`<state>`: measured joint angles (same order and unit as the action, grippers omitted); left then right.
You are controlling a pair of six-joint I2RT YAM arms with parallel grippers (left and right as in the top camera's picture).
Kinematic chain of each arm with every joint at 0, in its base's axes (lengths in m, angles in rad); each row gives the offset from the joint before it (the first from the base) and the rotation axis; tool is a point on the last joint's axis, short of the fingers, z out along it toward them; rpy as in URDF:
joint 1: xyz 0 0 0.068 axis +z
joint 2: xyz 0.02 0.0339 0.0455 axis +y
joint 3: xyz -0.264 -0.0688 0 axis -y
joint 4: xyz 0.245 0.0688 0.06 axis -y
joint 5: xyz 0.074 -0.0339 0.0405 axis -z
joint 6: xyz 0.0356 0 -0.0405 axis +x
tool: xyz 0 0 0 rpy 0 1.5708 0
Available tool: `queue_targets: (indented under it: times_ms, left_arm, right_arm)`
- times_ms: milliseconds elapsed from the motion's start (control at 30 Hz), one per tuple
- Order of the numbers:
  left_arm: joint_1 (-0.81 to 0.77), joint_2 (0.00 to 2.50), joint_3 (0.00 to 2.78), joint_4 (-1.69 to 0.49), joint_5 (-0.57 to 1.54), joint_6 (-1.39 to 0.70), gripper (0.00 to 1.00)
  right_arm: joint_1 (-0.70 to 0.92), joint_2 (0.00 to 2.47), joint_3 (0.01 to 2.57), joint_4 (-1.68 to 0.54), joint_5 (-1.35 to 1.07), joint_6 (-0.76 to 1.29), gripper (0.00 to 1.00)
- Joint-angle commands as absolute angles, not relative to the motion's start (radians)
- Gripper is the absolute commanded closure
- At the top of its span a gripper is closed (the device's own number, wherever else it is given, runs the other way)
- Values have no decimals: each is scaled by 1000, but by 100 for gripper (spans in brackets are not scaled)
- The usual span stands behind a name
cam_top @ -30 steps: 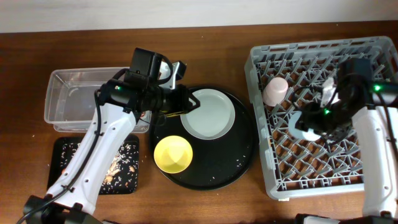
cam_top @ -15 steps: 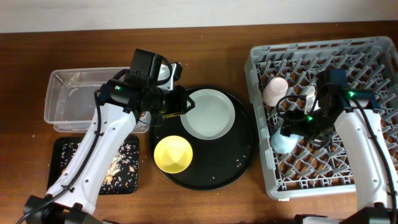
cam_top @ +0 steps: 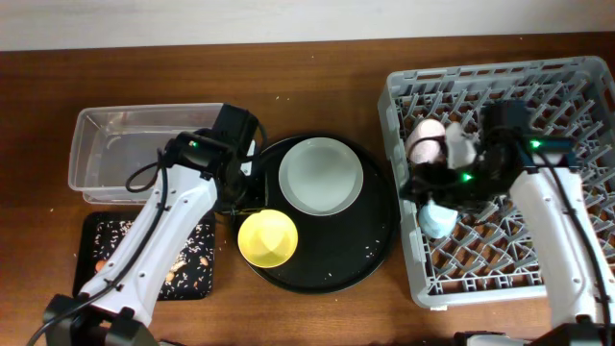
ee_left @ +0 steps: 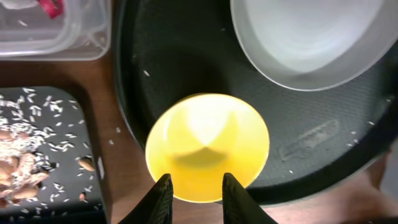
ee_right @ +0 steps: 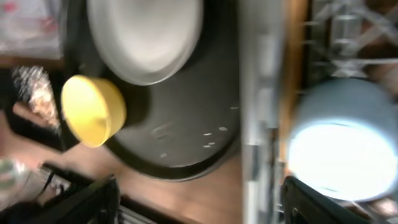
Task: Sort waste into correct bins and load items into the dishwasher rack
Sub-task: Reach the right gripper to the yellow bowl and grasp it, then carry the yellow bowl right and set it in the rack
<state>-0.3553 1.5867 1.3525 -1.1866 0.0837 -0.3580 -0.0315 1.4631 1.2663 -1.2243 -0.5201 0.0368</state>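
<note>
Since a second ago the left arm has pulled back from the pale plate (cam_top: 322, 176). The left pincer (ee_left: 196, 198) now hangs open by the far rim of the yellow bowl (ee_left: 207, 146) and holds nothing. Both dishes lie on the round black tray (cam_top: 370, 245) in the middle of the worktop (cam_top: 327, 67). The right pincer (ee_right: 199, 200) has swung leftward and stands wide open. The blue cup (cam_top: 437, 219) lies in the dishwasher rack (cam_top: 500, 77) at the right edge, nearer the front edge than the pink cup (cam_top: 424, 141).
</note>
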Motion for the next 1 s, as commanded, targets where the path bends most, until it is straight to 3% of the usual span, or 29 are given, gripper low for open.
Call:
queue_targets:
  times_ms: [0,133,367,400,467,500,633,767,867,900,967]
  left_arm:
    - [-355,1588,1345,-1153,36,-343,74]
    - [-263,1585,1352,-1151,36,-342,75]
    - [70,1515,1359,-1165,101,-342,73]
    - [121,1514,1359,-1176,101,-342,62]
    - [142,1514,1358,-1197,101,-342,18]
    - [144,1514,1358,-1210,100,-342,1]
    - [143,1514,1358,-1213,101,-342,1]
    - [143,1514,1358,-1213,100,-342,1]
    - [143,1514,1358,-1213,100,-343,1]
    - [143,1514,1358,-1213,101,-342,1]
    - [143,1514,1358,-1213,100,-342,1]
  right_arm:
    - [110,1461,1286,-1182,-590,7,19]
    - [320,1462,1272,-1063,-514,89,24]
    - [643,1531,1232,-805,-392,136,24]
    - [714,1575,1232,-736,-353,136,24]
    - [794,1638,1232,-654,-328,136,24]
    - [842,1685,1232,-599,-327,136,24]
    - [966,1850,1232,-428,-323,136,25]
    - [988,1911,1232,-403,-245,136,26]
    - [987,1911,1232,-404,-242,136,41]
    - [987,1911,1232,-412,-230,136,55]
    - [987,1911,1232,-416,-227,136,61]
